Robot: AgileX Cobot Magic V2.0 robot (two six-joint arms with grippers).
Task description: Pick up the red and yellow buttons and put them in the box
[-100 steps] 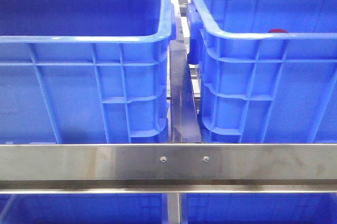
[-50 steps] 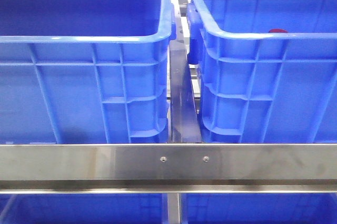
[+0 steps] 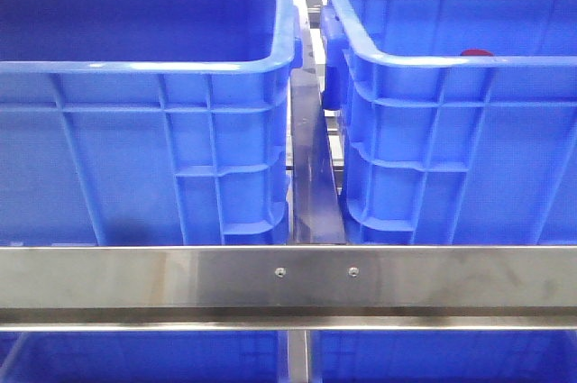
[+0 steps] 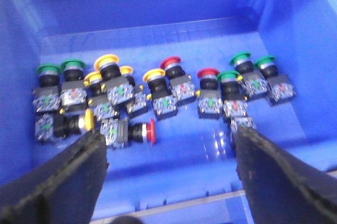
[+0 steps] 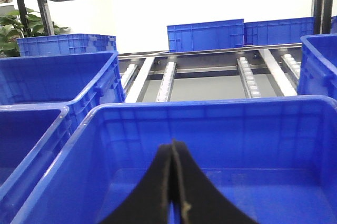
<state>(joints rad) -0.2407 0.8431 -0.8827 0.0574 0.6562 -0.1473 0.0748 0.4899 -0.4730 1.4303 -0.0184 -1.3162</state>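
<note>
Pick phase: left gripper (image 4: 168,171) hangs jaws wide over the crate (image 4: 158,29) of push buttons, yellow button (image 4: 107,61) and red button (image 4: 170,63) unheld among green ones; right gripper (image 5: 174,192) pinched together, empty, above the box (image 5: 210,109); next, drop and straddle one cap.

The left wrist view shows thirteen push-button switches in one blue crate (image 4: 158,39): five green-capped (image 4: 47,69), five yellow-capped (image 4: 107,60) and three red-capped (image 4: 170,62). The front view shows two blue crates (image 3: 144,13) side by side.
</note>
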